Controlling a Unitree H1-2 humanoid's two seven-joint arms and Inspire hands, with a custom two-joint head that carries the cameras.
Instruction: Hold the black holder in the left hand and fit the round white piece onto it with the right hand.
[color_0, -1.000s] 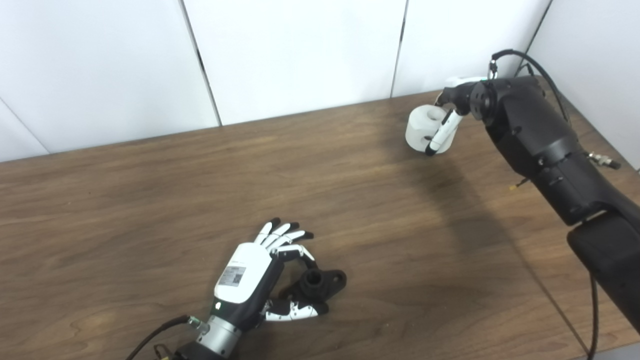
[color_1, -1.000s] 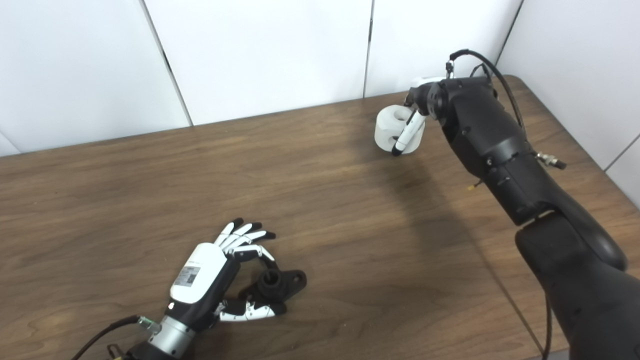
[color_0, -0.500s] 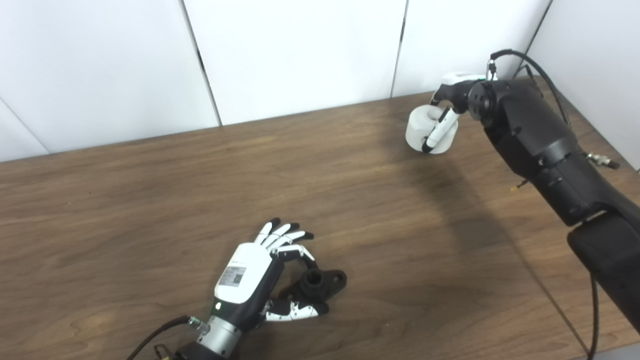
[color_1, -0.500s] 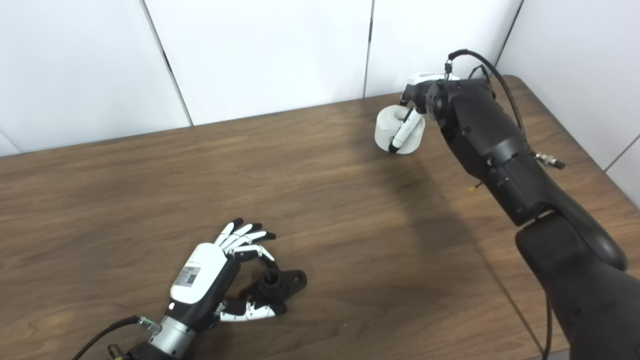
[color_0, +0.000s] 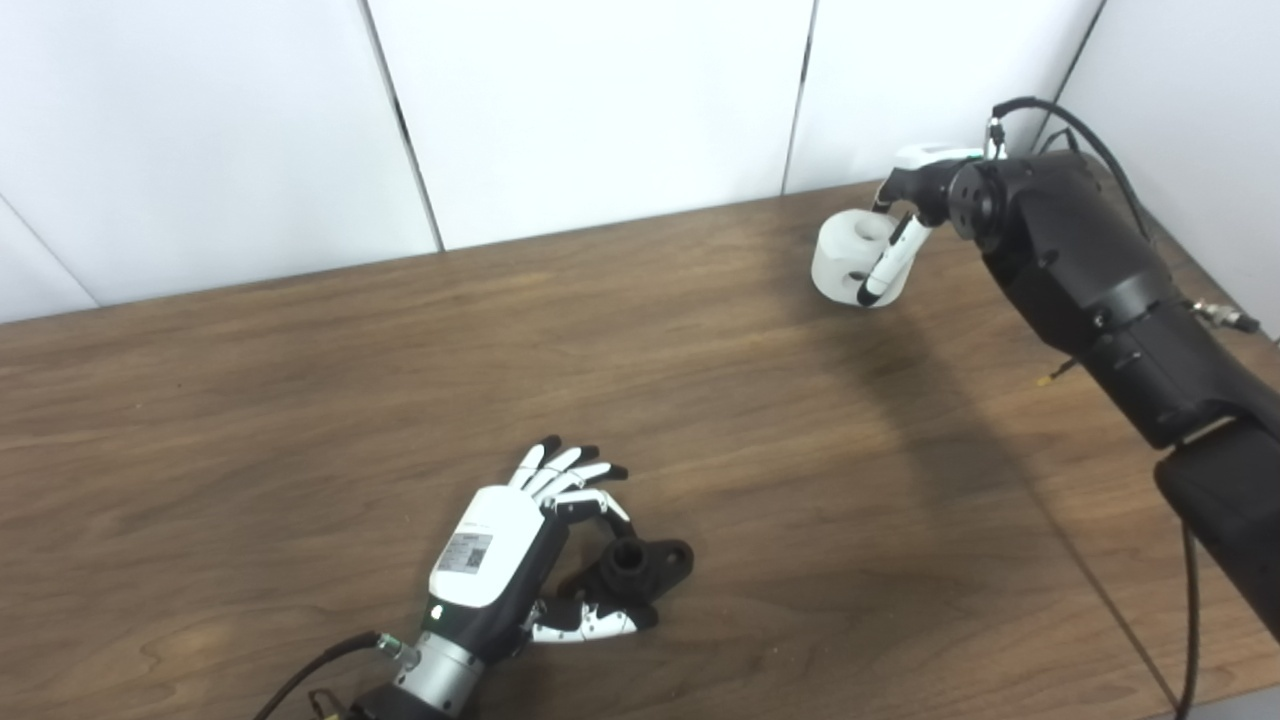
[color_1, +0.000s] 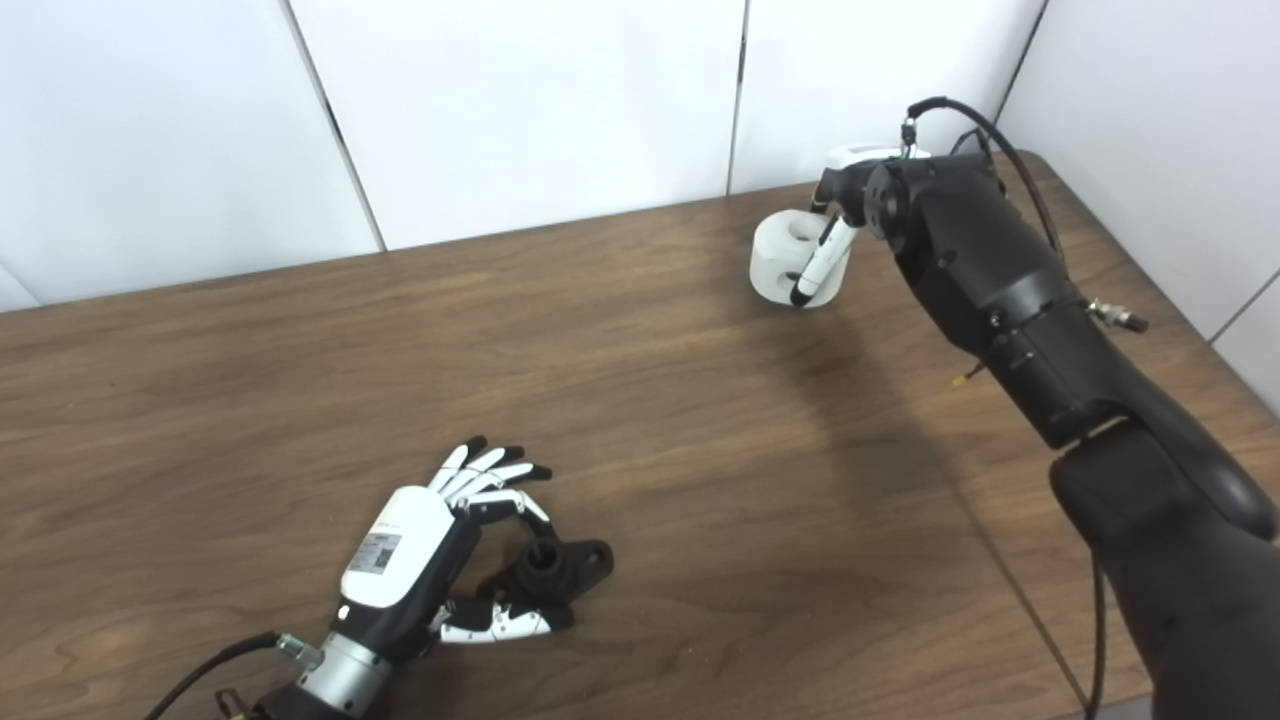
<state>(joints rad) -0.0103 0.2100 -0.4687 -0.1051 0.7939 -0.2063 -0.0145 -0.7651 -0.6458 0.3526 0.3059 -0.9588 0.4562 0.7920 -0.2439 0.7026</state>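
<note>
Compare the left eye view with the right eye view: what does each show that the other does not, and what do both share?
Left eye only: a wider strip of the far-left wall panel. Right eye only: the table's rounded far-right corner, hidden by the arm in the other view. Both: the left robot hand holding the black holder, and the right robot hand gripping the round white piece.

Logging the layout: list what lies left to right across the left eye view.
left hand → black holder → round white piece → right hand
</note>
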